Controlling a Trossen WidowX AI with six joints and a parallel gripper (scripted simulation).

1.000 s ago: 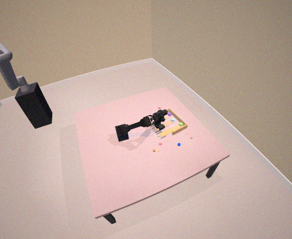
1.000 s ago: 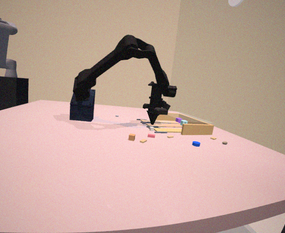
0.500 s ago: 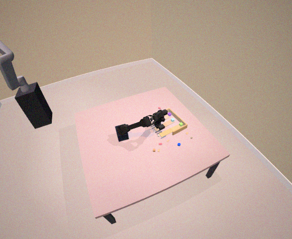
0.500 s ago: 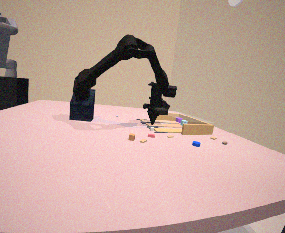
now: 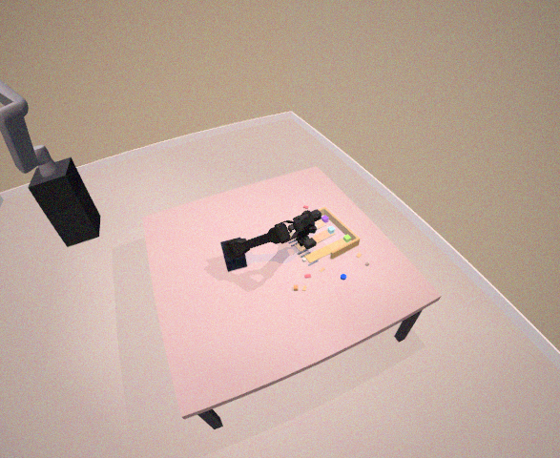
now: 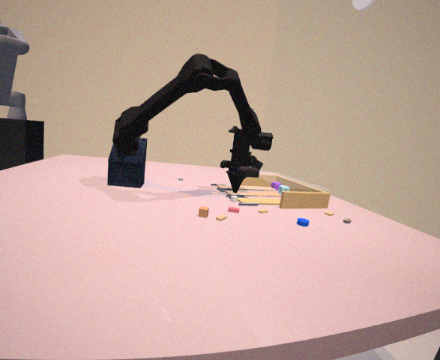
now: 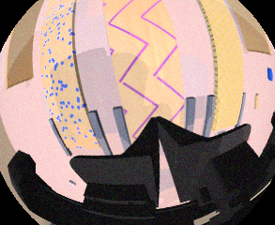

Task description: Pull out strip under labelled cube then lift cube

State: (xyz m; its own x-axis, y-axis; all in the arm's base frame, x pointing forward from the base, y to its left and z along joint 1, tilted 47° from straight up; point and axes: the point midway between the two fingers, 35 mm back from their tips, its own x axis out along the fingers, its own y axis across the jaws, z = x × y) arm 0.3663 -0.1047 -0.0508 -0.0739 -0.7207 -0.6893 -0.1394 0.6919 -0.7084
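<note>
A light-blue cube (image 5: 331,230) (image 6: 283,189) with a dark mark rests on the middle strip (image 5: 323,238) (image 7: 139,66), which has purple zigzags. A purple cube (image 5: 324,218) (image 6: 275,184) rests on the blue-dotted strip (image 7: 58,77). A green cube (image 5: 346,238) rests on the yellow hatched strip (image 5: 323,252) (image 7: 228,70); the tray wall hides it in the exterior view. My gripper (image 6: 235,191) (image 7: 156,122) is shut and empty. It points down, low over the near end of the zigzag strip, between its grey rails. Any contact with the strip cannot be told. No cube shows in the wrist view.
A wooden frame wall (image 5: 344,247) (image 6: 304,200) surrounds the strips' far ends. Grey rails (image 7: 123,124) flank the near ends. A white cube (image 6: 234,199), an orange cube (image 6: 203,211), a red block (image 6: 233,209) and a blue disc (image 5: 342,277) (image 6: 303,222) lie on the near side.
</note>
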